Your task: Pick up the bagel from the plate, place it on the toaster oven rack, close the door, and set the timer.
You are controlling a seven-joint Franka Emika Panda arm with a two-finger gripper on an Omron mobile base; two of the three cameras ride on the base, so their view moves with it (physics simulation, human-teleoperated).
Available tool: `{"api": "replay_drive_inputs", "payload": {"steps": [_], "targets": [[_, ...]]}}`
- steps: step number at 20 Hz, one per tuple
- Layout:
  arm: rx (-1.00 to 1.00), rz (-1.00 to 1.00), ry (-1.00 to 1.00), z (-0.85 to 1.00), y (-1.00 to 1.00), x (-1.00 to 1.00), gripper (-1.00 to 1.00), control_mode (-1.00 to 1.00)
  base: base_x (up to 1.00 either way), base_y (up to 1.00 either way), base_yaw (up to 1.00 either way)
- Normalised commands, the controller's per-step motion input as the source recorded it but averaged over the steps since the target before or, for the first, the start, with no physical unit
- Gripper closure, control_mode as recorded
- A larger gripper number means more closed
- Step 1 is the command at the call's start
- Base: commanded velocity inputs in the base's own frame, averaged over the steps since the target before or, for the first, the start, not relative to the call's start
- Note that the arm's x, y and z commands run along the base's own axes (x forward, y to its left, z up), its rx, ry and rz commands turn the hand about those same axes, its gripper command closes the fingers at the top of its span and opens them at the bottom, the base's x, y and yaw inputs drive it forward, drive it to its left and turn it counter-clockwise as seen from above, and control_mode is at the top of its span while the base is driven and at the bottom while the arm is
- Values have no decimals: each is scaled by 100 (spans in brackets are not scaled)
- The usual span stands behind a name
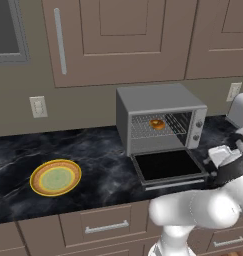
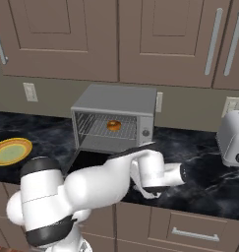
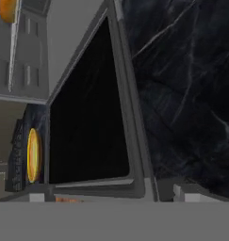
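Golden-brown bagel (image 1: 157, 124): it lies on the toaster oven rack (image 1: 152, 127), inside the grey oven, toward the back.
Plate (image 1: 55, 177): on the dark marble counter (image 1: 88, 150), well apart from the oven on its far side from the arm, with nothing on it.
Door (image 1: 168, 166): folded down flat in front of the oven, the dark glass facing up and the silver bar handle at the front edge.
Step in hand: I judge that placing is done and closing the door comes now.
Next move: the hand must get under or behind the front edge of the door, lift it up until it shuts, and only then go to 1 of the knobs on the oven for the timer.
Gripper (image 3: 106, 197): low beside the door, at its outer corner, looking along the glass. The jaws stand wide apart and carry nothing. I cannot tell if a finger touches the frame.
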Motion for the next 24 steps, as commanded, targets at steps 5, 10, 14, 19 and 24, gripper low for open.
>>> {"api": "replay_drive_inputs", "payload": {"steps": [5, 10, 14, 19, 24], "targets": [[19, 0, 0, -34, 2, -3, -100, -100, 0, 0, 0], [11, 0, 0, -16, 8, -2, -100, -100, 0, 0, 0], [6, 0, 0, -5, 1, -1, -100, -100, 0, 0, 0], [1, 0, -1, -5, 9, -27, -100, -100, 0, 0, 0], [-4, -1, -10, 8, 46, -40, -100, -100, 0, 0, 0]]}}
